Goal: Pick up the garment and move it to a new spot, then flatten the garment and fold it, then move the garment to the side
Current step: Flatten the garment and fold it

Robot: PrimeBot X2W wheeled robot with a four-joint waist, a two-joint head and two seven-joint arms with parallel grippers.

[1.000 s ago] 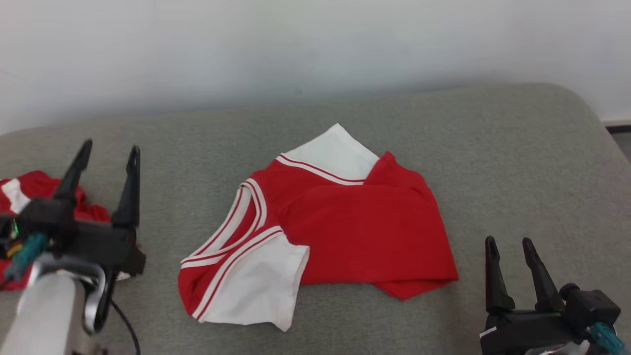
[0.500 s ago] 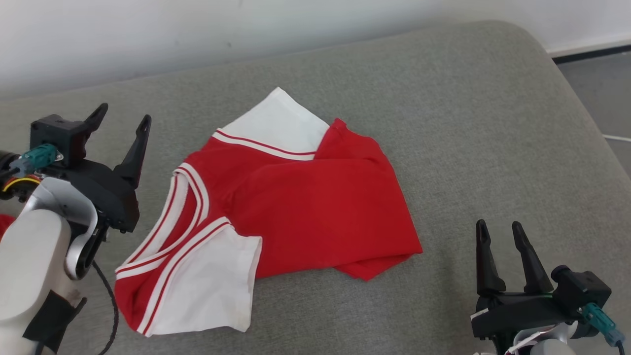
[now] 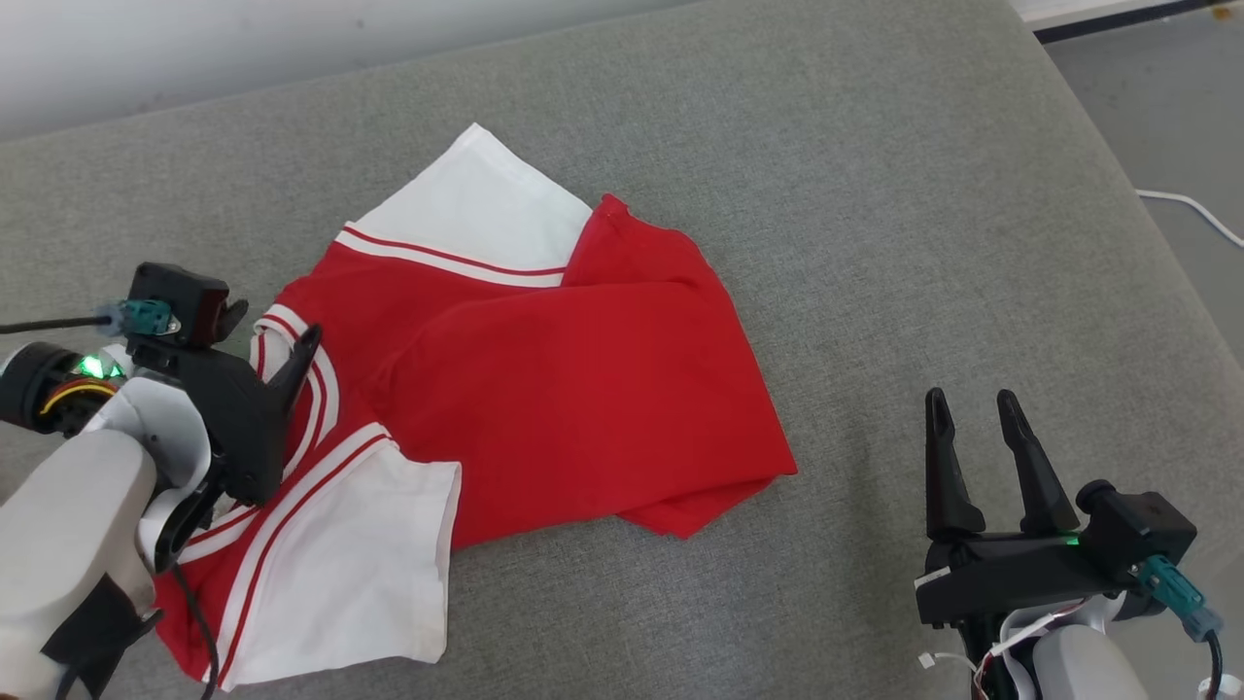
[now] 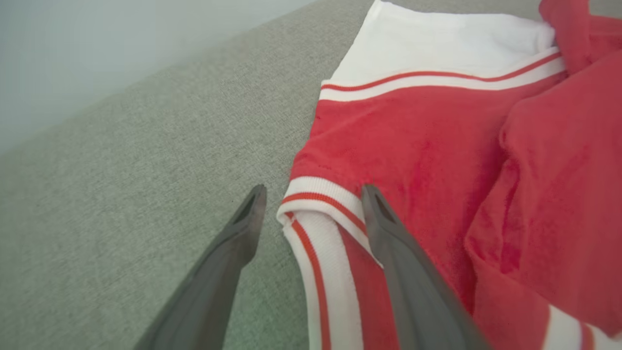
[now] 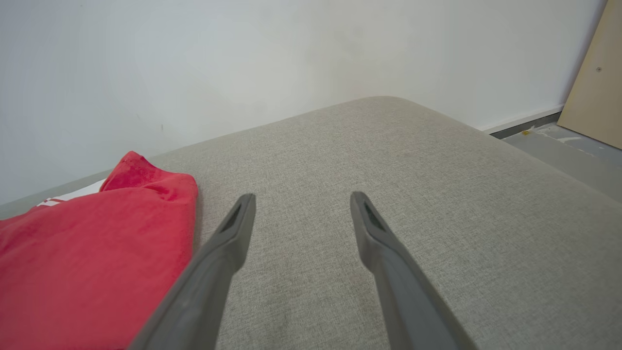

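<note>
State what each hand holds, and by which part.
Nothing: left hand, open, straddles the striped collar of the garment; right hand, open, is clear of it.

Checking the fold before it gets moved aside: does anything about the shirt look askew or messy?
The garment lies unevenly folded on the grey cushion: one white sleeve juts out at the far edge, another splays at the near left, and a red corner pokes from under the fold's near edge. No damage shows.

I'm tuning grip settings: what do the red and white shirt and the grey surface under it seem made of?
The shirt looks like soft matte knit, probably cotton jersey: limp folds, faintly fuzzy face. The surface looks like grey woven upholstery fabric, matte: a fine heathered weave shows close up.
</note>
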